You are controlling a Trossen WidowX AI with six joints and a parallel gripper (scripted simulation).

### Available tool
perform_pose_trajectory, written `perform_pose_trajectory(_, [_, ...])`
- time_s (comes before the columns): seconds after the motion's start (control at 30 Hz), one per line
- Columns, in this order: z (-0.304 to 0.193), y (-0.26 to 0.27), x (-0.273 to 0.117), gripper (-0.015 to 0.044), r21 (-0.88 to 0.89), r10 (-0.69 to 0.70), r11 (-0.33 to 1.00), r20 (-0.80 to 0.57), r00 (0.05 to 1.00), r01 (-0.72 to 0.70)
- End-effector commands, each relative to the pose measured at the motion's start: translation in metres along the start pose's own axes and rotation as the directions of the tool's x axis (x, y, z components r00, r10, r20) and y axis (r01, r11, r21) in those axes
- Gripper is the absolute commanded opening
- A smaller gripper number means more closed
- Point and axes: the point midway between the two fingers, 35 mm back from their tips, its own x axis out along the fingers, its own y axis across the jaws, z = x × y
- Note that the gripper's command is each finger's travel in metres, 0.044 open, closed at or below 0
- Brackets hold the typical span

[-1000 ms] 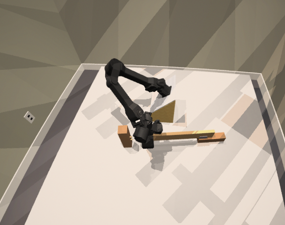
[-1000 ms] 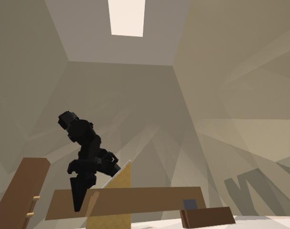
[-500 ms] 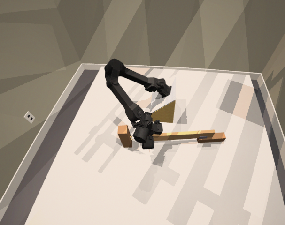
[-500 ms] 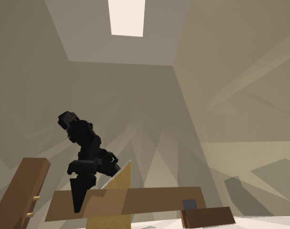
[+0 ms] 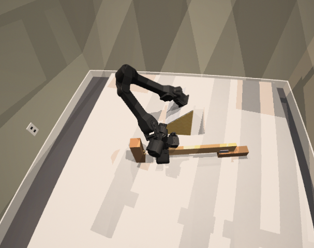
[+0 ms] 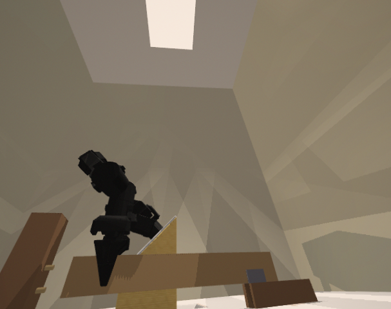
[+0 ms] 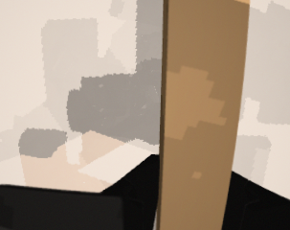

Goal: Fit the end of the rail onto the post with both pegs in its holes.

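Note:
The wooden rail [image 5: 194,150] [image 6: 175,269] [image 7: 202,96] is held with its near end off the table, looking close to level. Its far end sits at the dark bracket [image 5: 223,151] [image 6: 256,275] on the low footboard block [image 5: 241,151] [image 6: 285,292]. My gripper [image 5: 162,157] [image 6: 104,280] [image 7: 177,163] points down and is shut on the rail near its near end; one finger is hidden behind it. The post [image 5: 136,150] [image 6: 25,252] stands left of that end, across a gap. Its upper peg [image 6: 49,267] and lower peg [image 6: 40,290] are bare. The rail's holes are not visible.
A yellow-brown slanted panel [image 5: 182,125] [image 6: 162,241] stands behind the rail. The arm [image 5: 132,106] reaches over from the back and hides the rail's near end in the top view. A pale raised border [image 5: 178,73] runs along the back of the white surface.

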Motion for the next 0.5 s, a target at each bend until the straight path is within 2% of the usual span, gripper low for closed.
perform_pose_trajectory(0.0, [0.0007, 0.0000, 0.0001, 0.0000, 0.001, -0.002, 1.000, 0.001, 1.000, 0.002])
perform_pose_trajectory(0.47, [0.0007, 0.0002, 0.0001, 0.0000, 0.001, -0.002, 1.000, 0.001, 1.000, 0.002])
